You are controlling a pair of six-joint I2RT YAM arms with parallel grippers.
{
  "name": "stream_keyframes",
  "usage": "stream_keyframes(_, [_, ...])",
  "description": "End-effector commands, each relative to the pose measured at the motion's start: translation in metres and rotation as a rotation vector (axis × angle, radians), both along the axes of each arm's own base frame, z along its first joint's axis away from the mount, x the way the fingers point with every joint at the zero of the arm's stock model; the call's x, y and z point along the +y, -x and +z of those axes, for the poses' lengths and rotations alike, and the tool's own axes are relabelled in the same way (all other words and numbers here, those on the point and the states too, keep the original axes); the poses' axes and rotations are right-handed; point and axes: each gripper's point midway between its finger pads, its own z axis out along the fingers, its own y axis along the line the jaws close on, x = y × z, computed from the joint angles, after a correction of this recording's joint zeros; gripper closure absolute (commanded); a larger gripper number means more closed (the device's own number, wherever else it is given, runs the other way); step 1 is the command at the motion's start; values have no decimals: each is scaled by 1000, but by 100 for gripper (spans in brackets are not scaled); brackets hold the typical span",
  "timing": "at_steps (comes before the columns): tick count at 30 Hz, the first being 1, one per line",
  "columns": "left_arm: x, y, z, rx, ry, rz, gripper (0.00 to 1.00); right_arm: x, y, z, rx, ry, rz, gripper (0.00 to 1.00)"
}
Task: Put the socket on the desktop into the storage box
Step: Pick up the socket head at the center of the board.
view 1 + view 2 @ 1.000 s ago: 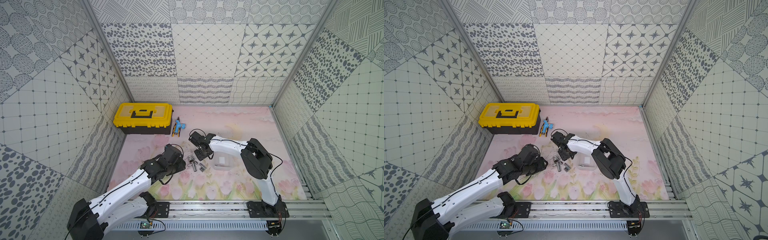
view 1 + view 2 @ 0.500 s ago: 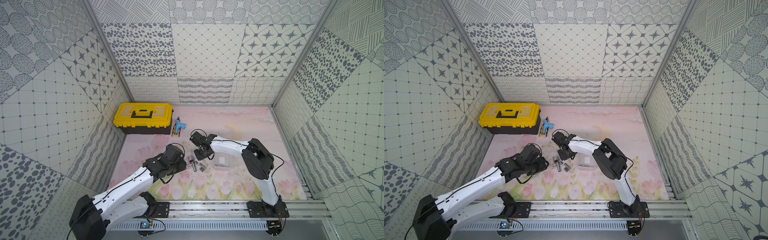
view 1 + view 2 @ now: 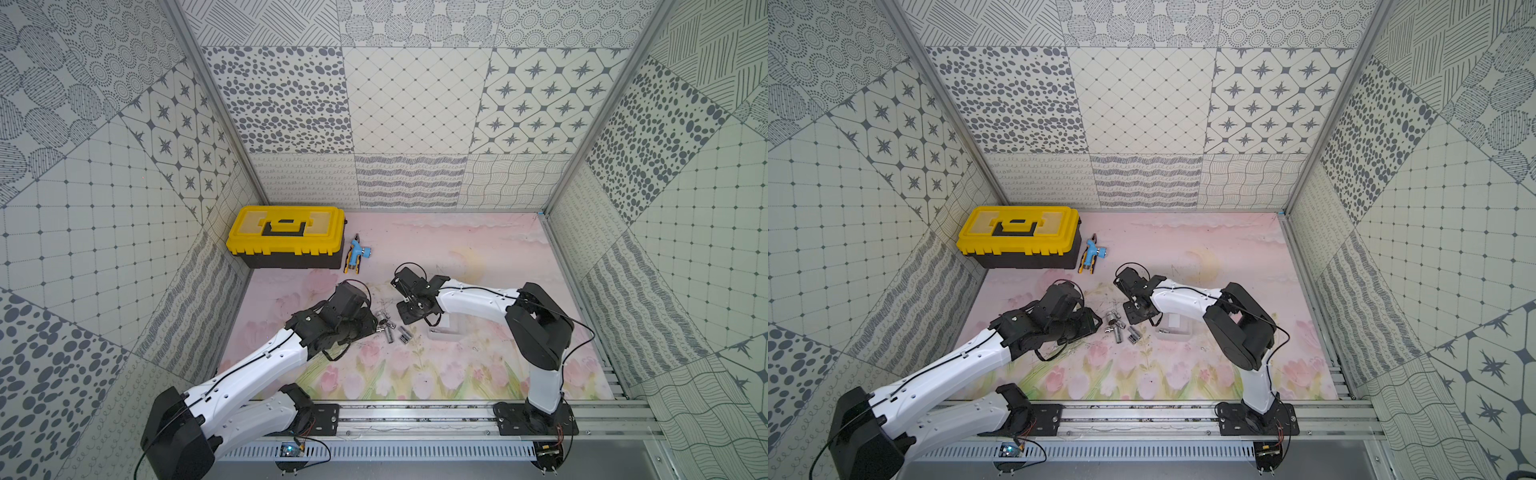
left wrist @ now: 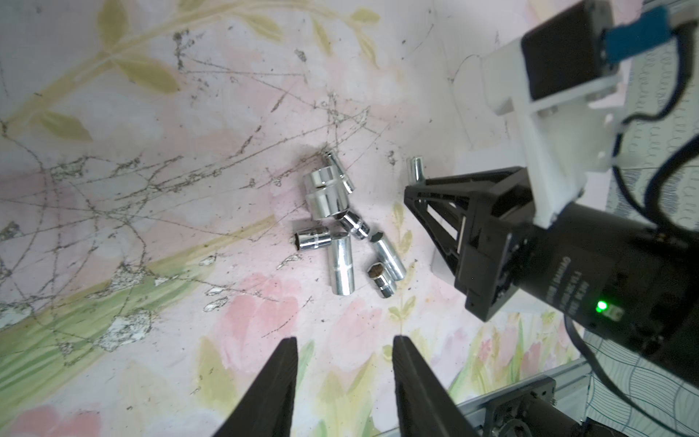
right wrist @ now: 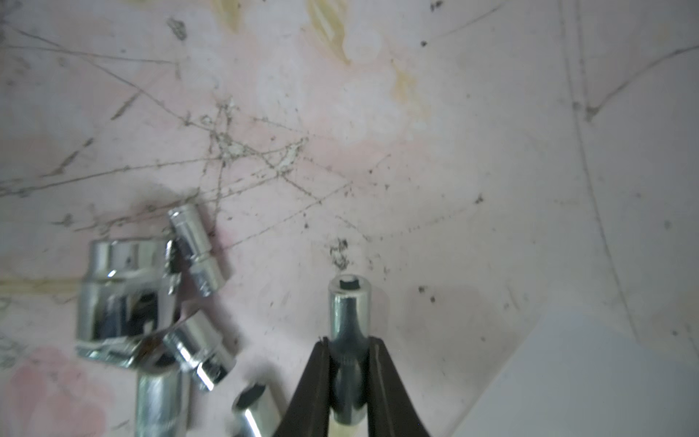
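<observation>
Nearest: left claw (image 4: 344, 340) open, empty, hovering short of a loose heap of chrome steel sockets (image 4: 340, 242) on the pale pink tulip-printed tabletop (image 3: 457, 374). Just past the heap, right claw (image 5: 348, 342) clamped on one small slim chrome socket (image 5: 348, 314), long axis crosswise to the fingers, end poking out to one side; lifted or touching, can't tell. Small clear frosted plastic storage box (image 3: 1183, 335) just beside right claw, under the right forearm, so right arm nearer; seems to hold one small metal piece. Far back: blue-yellow hand tool (image 3: 354, 257), yellow-lidded black toolbox (image 3: 286, 237), lid shut, contents hidden.
</observation>
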Motion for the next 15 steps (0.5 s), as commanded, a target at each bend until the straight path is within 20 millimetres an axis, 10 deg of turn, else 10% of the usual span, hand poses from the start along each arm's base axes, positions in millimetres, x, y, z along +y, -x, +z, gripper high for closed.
stream_keyframes(1, [-25, -8, 45, -111, 153, -84, 52, 21, -3, 88, -188, -275, 40, 100])
stream_keyframes(9, [-62, 3, 88, -144, 446, -180, 42, 8, 56, 154, -217, -575, 123, 100])
stream_keyframes(15, [-72, 4, 108, -161, 556, -199, 37, 4, 78, 165, -190, -620, 155, 100])
